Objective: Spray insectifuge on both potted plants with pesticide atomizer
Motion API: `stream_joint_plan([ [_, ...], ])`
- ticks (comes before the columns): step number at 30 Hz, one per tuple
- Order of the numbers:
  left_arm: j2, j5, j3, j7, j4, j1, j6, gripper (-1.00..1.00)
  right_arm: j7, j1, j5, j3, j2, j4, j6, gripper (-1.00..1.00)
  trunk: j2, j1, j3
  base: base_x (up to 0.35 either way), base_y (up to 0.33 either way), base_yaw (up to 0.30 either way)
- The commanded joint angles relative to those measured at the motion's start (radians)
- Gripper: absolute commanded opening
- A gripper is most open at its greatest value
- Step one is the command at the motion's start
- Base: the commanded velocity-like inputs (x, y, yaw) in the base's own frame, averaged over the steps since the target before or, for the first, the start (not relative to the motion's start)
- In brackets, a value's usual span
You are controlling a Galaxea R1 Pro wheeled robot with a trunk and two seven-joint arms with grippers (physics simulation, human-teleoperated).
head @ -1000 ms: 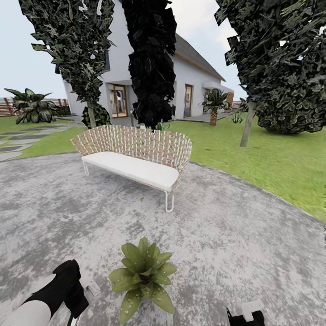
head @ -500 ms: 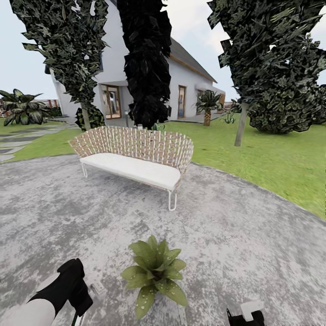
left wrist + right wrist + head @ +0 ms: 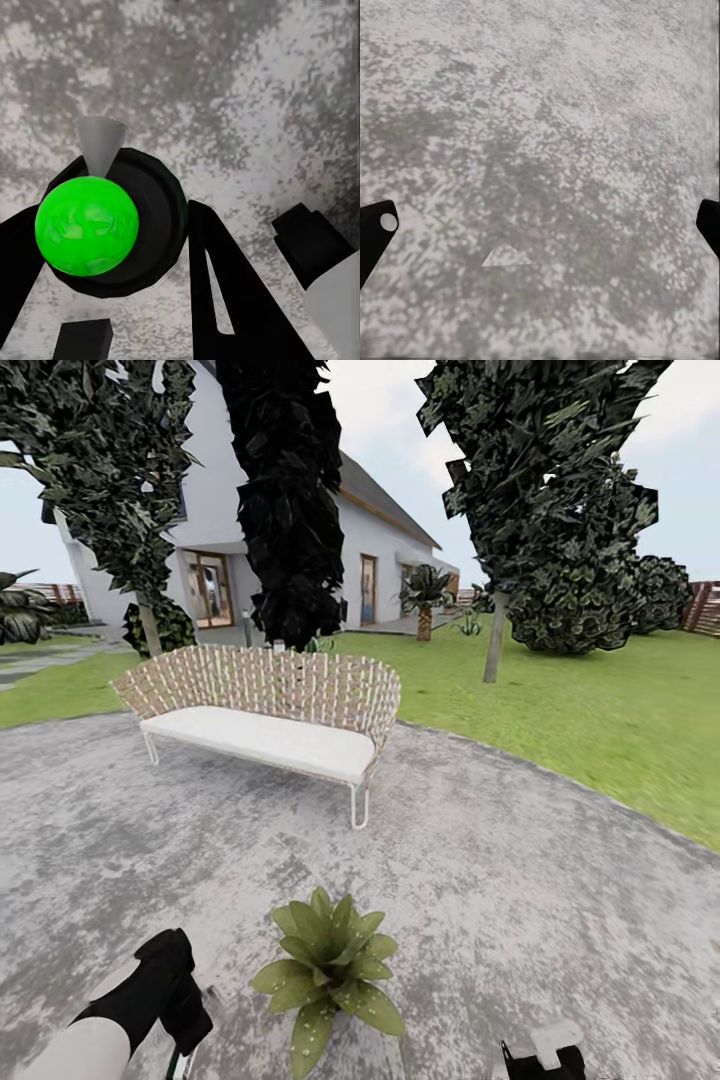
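A potted plant, a low rosette of pointed green leaves with pale specks on them, stands on the grey paving just in front of me. My left gripper hangs low beside it, to its left. In the left wrist view that gripper is shut on the pesticide atomizer, which shows a round green top, a dark body and a grey cone nozzle pointing at the paving. My right gripper is open over bare paving, its fingers wide apart; its body sits at the head view's lower edge.
A woven bench with a white cushion stands a few steps ahead on the paving. Behind it are tall trees, a white house and lawn curving round to the right. A wooden fence shows at far right.
The whole head view has shifted, so the camera has turned to the right: bench and trees sit further left in the picture. The left gripper stays beside the plant.
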Motion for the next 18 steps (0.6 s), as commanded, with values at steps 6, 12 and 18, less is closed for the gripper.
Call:
stream_joint_plan([
  [6, 0.028, -0.008, 0.003, -0.010, 0.000, -0.036, 0.007, -1.00, -0.004, -0.001, 0.010, -0.005, 0.000, 0.002, -0.003, 1.00, 0.000, 0.000, 0.005, 0.000, 0.000, -0.231],
  [12, 0.035, -0.008, -0.001, -0.020, 0.001, -0.037, 0.006, -1.00, -0.004, -0.001, 0.010, -0.005, 0.000, 0.002, -0.003, 1.00, 0.000, 0.000, 0.010, 0.000, 0.002, -0.230],
  [18, 0.028, -0.009, 0.001, -0.017, 0.010, -0.033, 0.006, -1.00, -0.004, -0.001, 0.012, -0.004, -0.001, 0.002, -0.004, 1.00, 0.000, 0.000, 0.011, 0.000, 0.250, -0.040],
])
